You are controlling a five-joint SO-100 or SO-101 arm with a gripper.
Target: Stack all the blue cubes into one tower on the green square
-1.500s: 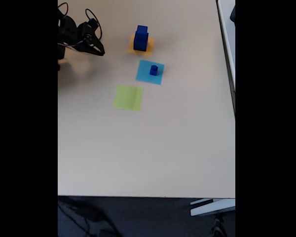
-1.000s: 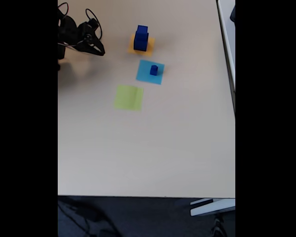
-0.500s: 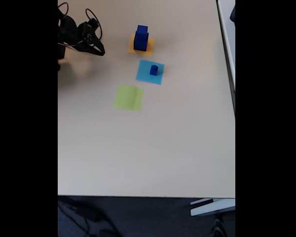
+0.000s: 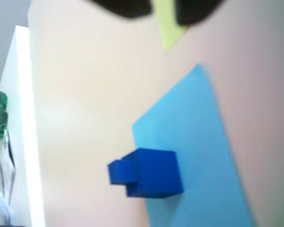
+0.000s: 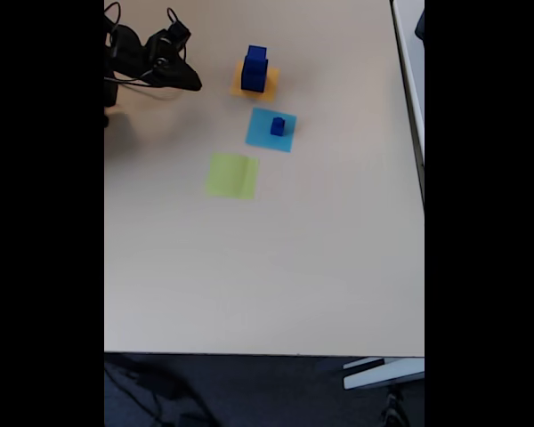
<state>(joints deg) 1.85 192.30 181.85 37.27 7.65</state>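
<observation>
- In the fixed view the black arm sits at the table's far-left corner, with its gripper [image 5: 192, 86] reaching right above bare tabletop. It holds nothing; how far the fingers are parted I cannot tell.
- The table [image 5: 276, 267] is a pale beige slab, plain and mostly bare. Dark floor shows below its near edge, and a white surface runs along its right side.
- The green square [image 5: 231, 175] lies flat near the table's middle-left with no cube on it.
- Up and to its right lies the light-blue square [image 5: 262, 135], with 2 small blue cubes stacked on it.
- Further up, 2 blue cubes are stacked: the medium cube [image 5: 256, 55] sits on the large cube [image 5: 254, 76], which rests on an orange square [image 5: 271, 82].
- In the wrist view 2 stacked blue cubes stand at the left edge of the light-blue square [image 4: 203, 142]. A sliver of the green square [image 4: 166, 23] shows between 2 dark blurred finger shapes at the top edge.
</observation>
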